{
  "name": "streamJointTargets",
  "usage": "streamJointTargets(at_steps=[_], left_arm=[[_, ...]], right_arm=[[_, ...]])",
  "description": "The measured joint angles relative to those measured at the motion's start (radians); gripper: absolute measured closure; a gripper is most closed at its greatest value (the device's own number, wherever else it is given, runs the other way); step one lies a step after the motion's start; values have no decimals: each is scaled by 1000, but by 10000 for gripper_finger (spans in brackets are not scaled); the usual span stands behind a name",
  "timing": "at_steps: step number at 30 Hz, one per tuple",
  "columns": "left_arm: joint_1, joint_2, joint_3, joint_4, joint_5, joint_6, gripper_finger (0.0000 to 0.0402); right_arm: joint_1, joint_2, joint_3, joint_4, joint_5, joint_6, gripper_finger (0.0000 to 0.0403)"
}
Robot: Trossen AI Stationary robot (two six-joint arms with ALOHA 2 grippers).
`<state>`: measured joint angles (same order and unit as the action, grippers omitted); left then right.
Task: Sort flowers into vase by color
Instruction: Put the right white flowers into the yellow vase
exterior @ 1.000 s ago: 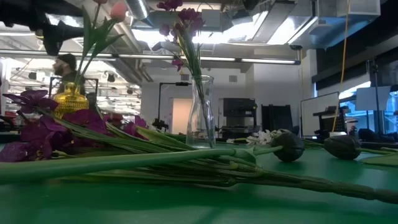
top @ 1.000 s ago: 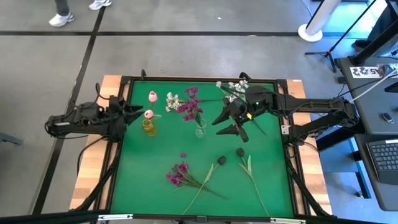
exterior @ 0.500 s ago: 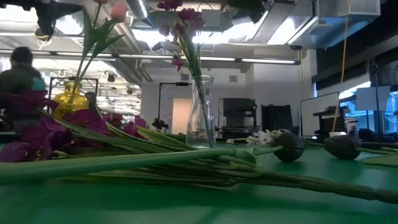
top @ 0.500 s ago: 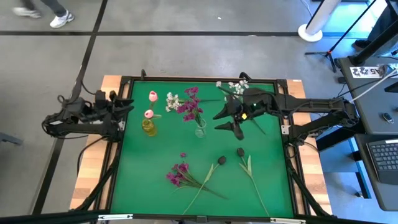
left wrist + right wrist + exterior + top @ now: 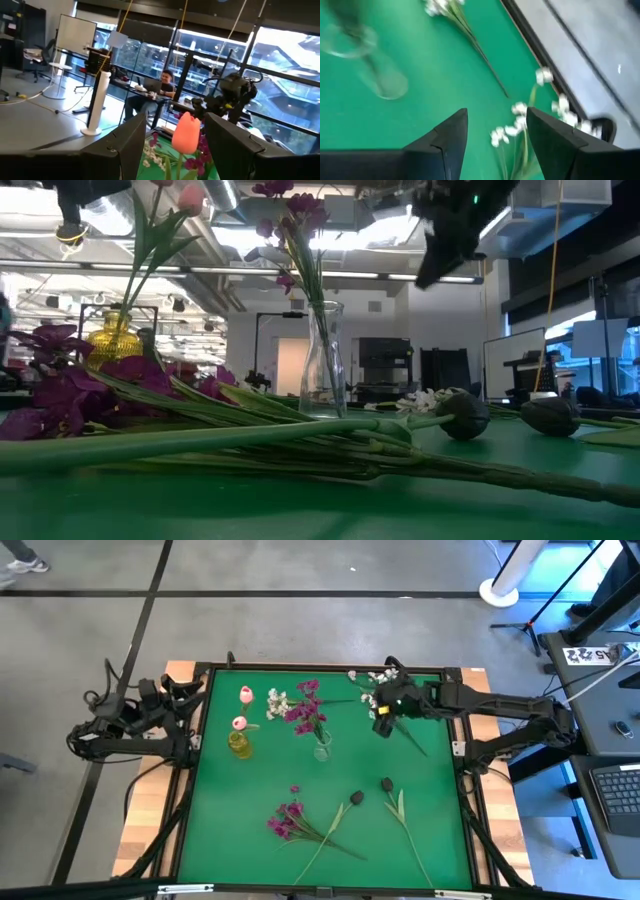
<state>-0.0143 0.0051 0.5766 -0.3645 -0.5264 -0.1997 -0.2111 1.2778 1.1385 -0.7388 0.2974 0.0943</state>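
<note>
Over the white flowers — right end effector released, seemingly angled down; left arm parked.

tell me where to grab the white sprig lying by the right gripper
Probably mid-stem. The white sprig lies flat on the green mat, blossoms at the far edge, its thin stem running bare toward the mat's right side. Bring the open right gripper straight down from above, fingers across the stem, clear of the glass vase.

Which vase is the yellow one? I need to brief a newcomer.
On the green table, look at its left side, toward the far edge. The yellow vase is short, round and amber, holding pink tulips; the clear vase beside it is tall and holds magenta flowers.
</note>
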Motion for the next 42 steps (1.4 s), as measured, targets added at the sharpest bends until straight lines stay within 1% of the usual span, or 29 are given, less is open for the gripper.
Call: streamJointTargets(at_steps=[6, 10, 13, 15, 18, 24, 29, 34, 38, 42], left_arm=[[0, 0, 0, -24, -4, -8, 203], [0, 0, 0, -28, -4, -8, 203], [0, 0, 0, -28, -4, -8, 203], [0, 0, 0, -28, -4, -8, 203], [0, 0, 0, -29, -4, -18, 203], [0, 0, 0, -54, -4, -45, 203], [0, 0, 0, -77, -4, -60, 203], [0, 0, -1, -81, -4, -60, 203], [0, 0, -1, -101, -4, -62, 203], [0, 0, -1, -119, -4, -86, 203]], right_arm=[[-224, 9, -154, 31, -124, 61, 202], [-366, 8, -287, 94, -160, 78, 202], [-444, 8, -373, 129, -197, 85, 202], [-474, 8, -418, 171, -247, 85, 202], [-484, 8, -475, 227, -296, 85, 202], [-482, 16, -532, 295, -310, 84, 202], [-482, 35, -538, 302, -317, 82, 202], [-482, 66, -538, 351, -383, 85, 202], [-482, 117, -538, 406, -422, 108, 202], [-482, 163, -535, 433, -421, 112, 211]])
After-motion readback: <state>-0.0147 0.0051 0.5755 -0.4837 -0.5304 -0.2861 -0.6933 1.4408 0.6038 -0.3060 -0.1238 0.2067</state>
